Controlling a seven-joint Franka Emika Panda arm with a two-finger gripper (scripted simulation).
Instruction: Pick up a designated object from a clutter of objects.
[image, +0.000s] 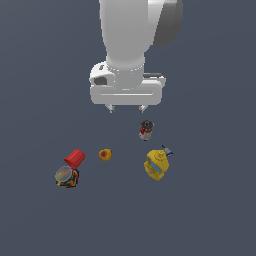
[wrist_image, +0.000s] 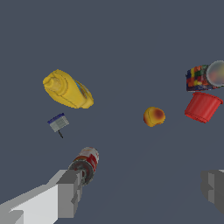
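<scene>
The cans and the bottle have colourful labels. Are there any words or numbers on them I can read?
None can be read.
Multicoloured can: label is only blurred colour patches.
Red-white can: markings too small.
Yellow-blue bottle: blue patch, no letters legible.
Red cup: plain.

Two cans (image: 66, 176), one red cup (image: 75, 158), one small yellow-orange ball (image: 105, 154), one yellow bottle (image: 156, 165).

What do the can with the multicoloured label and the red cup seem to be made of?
The can looks like metal: its round lid is silver-grey with a dull sheen, and a printed label wraps the side. The red cup looks like matte plastic, uniformly red; this is a render, so both are guesses.
</scene>
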